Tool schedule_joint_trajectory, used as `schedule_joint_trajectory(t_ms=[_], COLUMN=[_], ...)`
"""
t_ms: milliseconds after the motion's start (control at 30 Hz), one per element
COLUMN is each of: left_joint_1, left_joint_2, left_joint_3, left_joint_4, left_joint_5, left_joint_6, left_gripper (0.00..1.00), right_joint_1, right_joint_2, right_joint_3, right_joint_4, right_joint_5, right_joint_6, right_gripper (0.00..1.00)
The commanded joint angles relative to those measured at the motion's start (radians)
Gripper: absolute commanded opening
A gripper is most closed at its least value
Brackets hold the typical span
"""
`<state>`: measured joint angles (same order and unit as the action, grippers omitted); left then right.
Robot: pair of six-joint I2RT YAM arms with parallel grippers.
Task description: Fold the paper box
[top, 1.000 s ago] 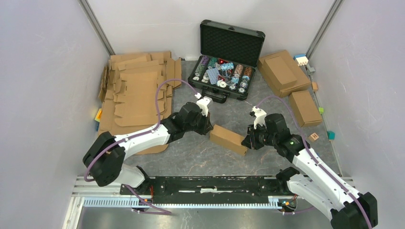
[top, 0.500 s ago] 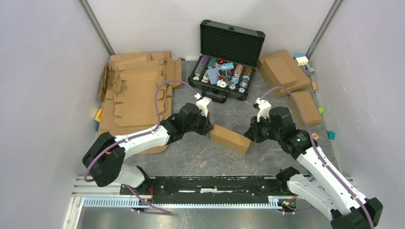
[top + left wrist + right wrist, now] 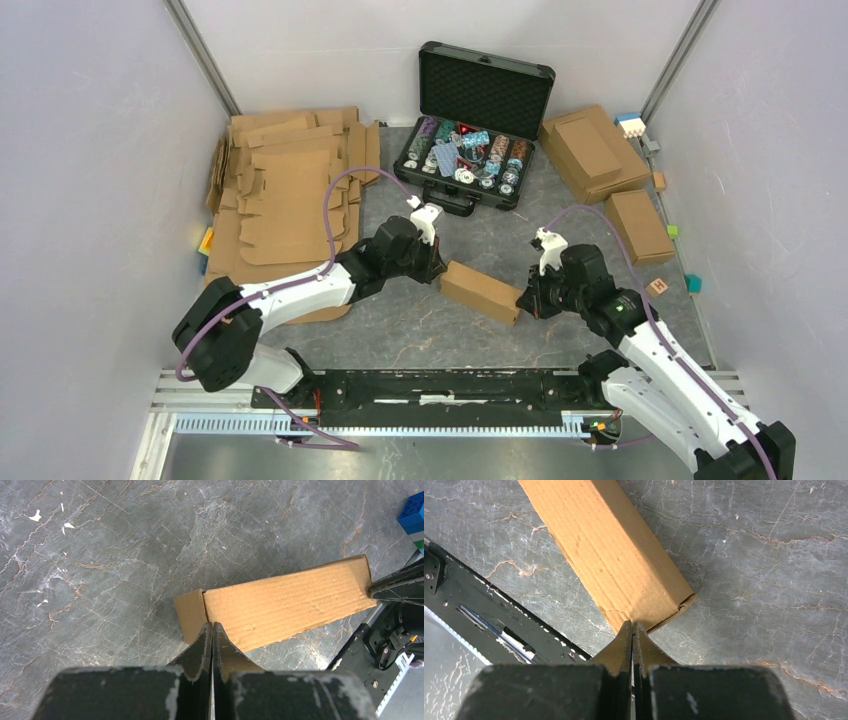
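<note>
The paper box (image 3: 483, 291) is a small closed brown cardboard box lying slantwise on the grey table between the arms. It also shows in the left wrist view (image 3: 285, 605) and in the right wrist view (image 3: 614, 555). My left gripper (image 3: 440, 268) is shut and empty, its tips (image 3: 212, 625) against the box's left end by a small end flap (image 3: 190, 615). My right gripper (image 3: 522, 297) is shut and empty, its tips (image 3: 632, 623) touching the box's right end, where a seam gapes slightly. The right fingers (image 3: 395, 587) show at that end in the left wrist view.
An open black case (image 3: 470, 150) of chips stands behind the box. Several flat brown blanks (image 3: 290, 200) lie at the left. Two folded boxes (image 3: 595, 150) (image 3: 638, 225) and small coloured blocks (image 3: 693, 283) sit at the right. The black rail (image 3: 440, 385) runs along the near edge.
My right gripper lifted back from the box's right end half a second ago and has come down against it again. The left gripper and the box have hardly moved.
</note>
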<state>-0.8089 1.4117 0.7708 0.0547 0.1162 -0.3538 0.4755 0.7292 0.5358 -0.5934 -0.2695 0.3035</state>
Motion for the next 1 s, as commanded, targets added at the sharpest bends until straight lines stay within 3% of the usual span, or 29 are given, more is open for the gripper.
schedule_joint_trajectory(t_ms=[0, 167, 267, 333, 433, 567, 967], left_joint_1=[-0.001, -0.001, -0.001, -0.001, -0.001, -0.001, -0.001], left_joint_2=[-0.002, -0.017, -0.017, -0.021, -0.036, -0.046, -0.055], left_joint_3=[-0.031, -0.037, -0.044, -0.045, -0.055, -0.062, -0.065], left_joint_4=[-0.072, -0.065, -0.059, -0.059, -0.029, -0.019, -0.024], left_joint_5=[-0.002, -0.005, 0.014, 0.016, 0.014, 0.019, 0.017], left_joint_6=[0.030, 0.030, 0.023, 0.022, 0.021, 0.019, 0.021], left_gripper=[0.02, 0.02, 0.02, 0.02, 0.02, 0.02, 0.02], right_joint_1=[0.001, 0.002, 0.002, 0.002, 0.001, 0.020, 0.290], right_joint_2=[0.035, 0.033, 0.027, 0.032, 0.055, 0.086, 0.341], right_joint_3=[-0.011, 0.121, 0.161, 0.171, 0.193, 0.239, 0.334], right_joint_4=[-0.017, -0.068, -0.045, -0.041, -0.046, -0.003, 0.000], right_joint_5=[0.014, 0.014, -0.102, -0.131, -0.140, -0.168, 0.261], right_joint_6=[-0.007, -0.024, -0.054, -0.076, -0.127, -0.167, -0.203], right_gripper=[0.00, 0.00, 0.02, 0.16, 0.61, 0.97, 0.98])
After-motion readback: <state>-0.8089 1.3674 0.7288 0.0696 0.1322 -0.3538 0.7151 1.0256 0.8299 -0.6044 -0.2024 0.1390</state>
